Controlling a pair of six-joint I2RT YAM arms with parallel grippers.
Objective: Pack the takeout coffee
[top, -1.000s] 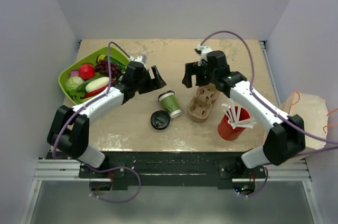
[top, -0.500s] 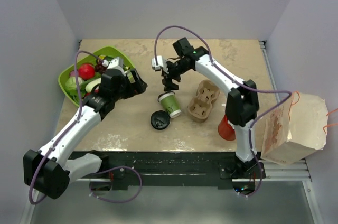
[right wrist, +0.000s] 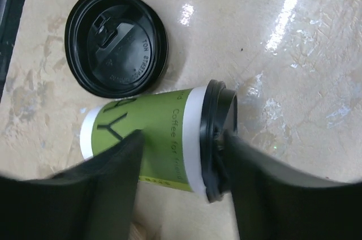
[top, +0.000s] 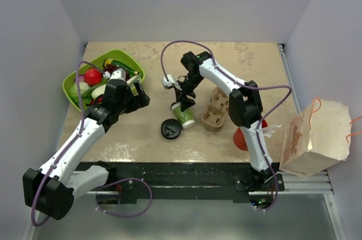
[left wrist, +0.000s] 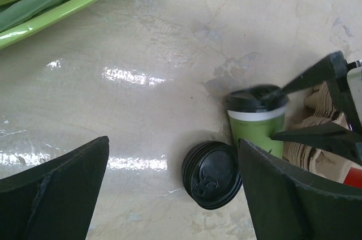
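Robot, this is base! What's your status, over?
Left gripper open, empty. Right gripper over green coffee cup, grip unconfirmed. Cup lidded, not yet packed. Loose lid beside it.

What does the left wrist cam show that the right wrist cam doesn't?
Left wrist only: the green tray edge, the cardboard cup carrier, and the right gripper seen from outside, with one finger at the green cup's lid and one over its body. Right wrist only: the cup's printed lettering and the moulded lettering on the loose black lid. Both: the lidded cup, the loose lid beside it, and the tabletop.
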